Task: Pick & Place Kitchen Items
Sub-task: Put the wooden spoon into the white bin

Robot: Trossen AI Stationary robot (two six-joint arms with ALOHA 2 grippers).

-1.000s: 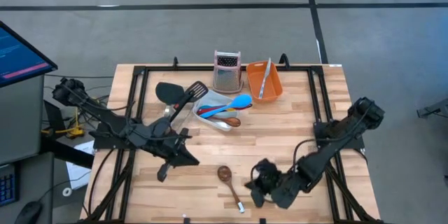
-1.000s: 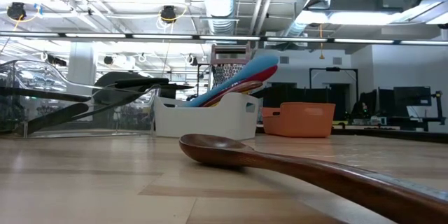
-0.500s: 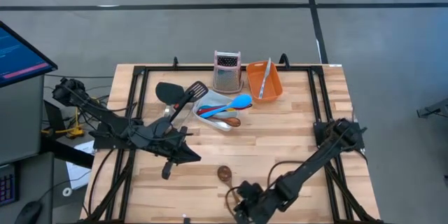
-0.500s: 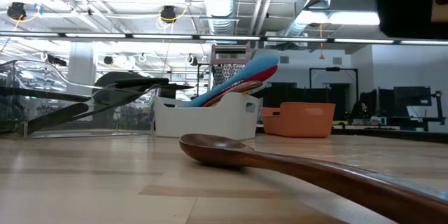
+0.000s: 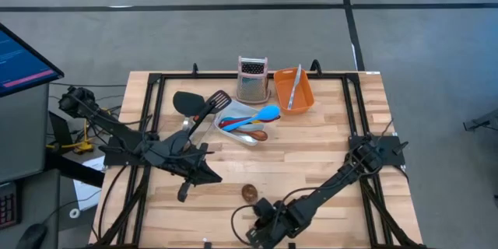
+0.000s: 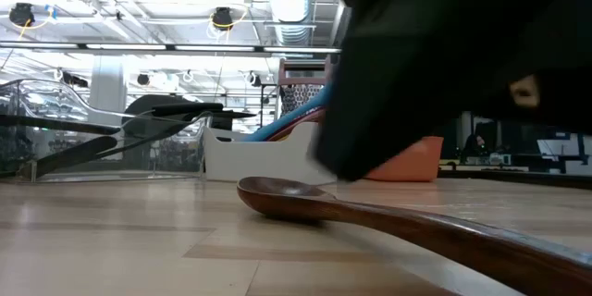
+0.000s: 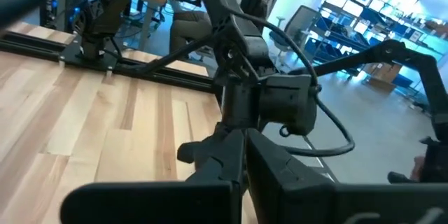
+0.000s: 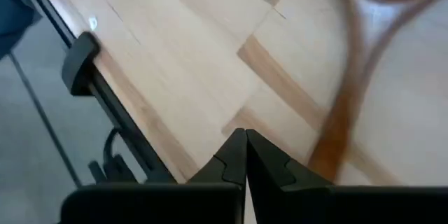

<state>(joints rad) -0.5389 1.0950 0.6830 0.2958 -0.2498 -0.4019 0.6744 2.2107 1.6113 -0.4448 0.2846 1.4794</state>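
I am hovering my right claw (image 5: 261,233) low at the near edge of the surface (image 5: 311,148), fingers pressed together, holding nothing. The wooden spoon (image 5: 250,193) is lying flat just beside it: bowl toward the middle of the surface, handle running back toward the near edge and mostly hidden under my arm in the high view. In the right wrist view the handle (image 8: 350,105) is passing alongside my closed fingertips (image 8: 245,155), not between them (so no grip possible as things stand). Judgement: the long axis is running roughly along my approach line, so I am needing to open up, shift sideways over the handle and straddle it across its narrow width.

My left claw (image 5: 185,190) is also shut and empty, resting over the left-centre of the surface, farther from the spoon than the right. Right arm is therefore the nearer, approx. on target.

Other utensils, incl. a blue spoon (image 5: 262,114), are sitting in the white tub (image 5: 231,135) toward the far side, well apart from both claws.
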